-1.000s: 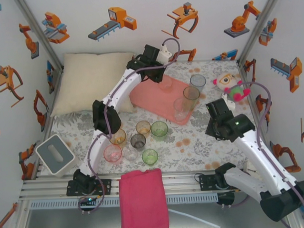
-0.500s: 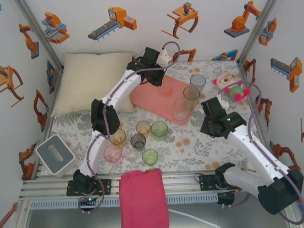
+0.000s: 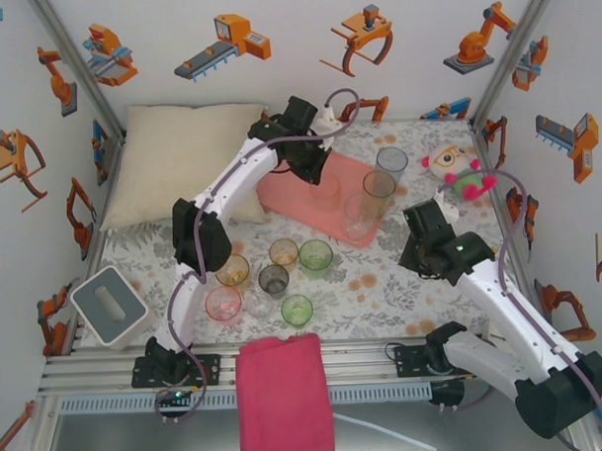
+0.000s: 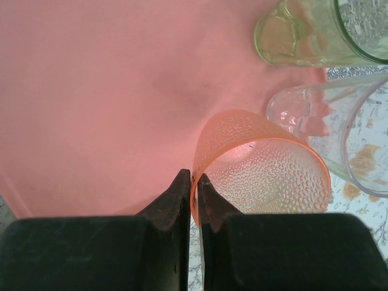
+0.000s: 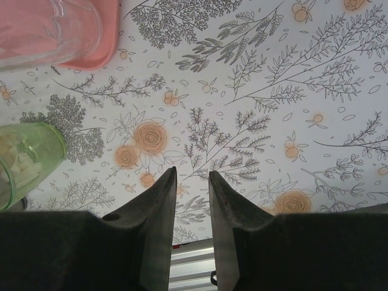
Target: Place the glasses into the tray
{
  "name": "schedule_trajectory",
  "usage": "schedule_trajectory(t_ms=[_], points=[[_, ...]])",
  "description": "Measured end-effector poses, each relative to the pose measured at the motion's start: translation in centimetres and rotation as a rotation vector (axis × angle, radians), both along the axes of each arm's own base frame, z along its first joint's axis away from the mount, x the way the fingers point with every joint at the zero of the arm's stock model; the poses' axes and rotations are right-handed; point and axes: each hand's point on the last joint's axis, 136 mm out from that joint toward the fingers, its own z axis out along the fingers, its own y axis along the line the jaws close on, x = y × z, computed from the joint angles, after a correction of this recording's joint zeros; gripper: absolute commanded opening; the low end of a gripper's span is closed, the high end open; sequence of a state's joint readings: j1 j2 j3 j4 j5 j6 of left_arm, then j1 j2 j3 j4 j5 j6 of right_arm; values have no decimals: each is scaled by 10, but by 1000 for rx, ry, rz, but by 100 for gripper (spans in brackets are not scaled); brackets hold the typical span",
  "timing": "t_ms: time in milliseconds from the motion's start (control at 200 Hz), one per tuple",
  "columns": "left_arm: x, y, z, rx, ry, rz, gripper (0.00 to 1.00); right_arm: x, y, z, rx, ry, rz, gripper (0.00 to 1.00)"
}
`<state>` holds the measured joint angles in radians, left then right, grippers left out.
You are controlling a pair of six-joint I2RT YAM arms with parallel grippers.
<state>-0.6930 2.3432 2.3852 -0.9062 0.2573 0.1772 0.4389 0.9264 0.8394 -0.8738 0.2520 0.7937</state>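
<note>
Top external: the left gripper [image 3: 316, 175] reaches over the tray [image 3: 285, 198], gripping an orange glass [image 3: 327, 191] by its rim, probably so it goes down upright; left wrist: the jaws pinch the glass wall, the cup just ahead of them above the tray's floor; right wrist: the right gripper [image 5: 192, 176] hovers off the tray's corner, narrowly parted, empty.

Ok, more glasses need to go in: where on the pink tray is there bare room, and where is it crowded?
The salmon-pink flat tray is bare on its side toward the cream pillow, up to the orange dimpled tumbler pinched in the left tool. The opposite end is crowded: a tall green tumbler and a clear tumbler stand close together.
</note>
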Motion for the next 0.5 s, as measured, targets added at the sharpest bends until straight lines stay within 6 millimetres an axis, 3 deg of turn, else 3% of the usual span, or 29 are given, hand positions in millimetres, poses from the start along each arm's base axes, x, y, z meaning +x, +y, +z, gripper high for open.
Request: schedule_trajectory(t_ms=[180, 501], points=[[-14, -8, -7, 20, 18, -29, 14, -1, 0, -1, 2, 1, -3, 30], [-18, -13, -18, 43, 18, -49, 14, -3, -1, -6, 0, 14, -9, 30]])
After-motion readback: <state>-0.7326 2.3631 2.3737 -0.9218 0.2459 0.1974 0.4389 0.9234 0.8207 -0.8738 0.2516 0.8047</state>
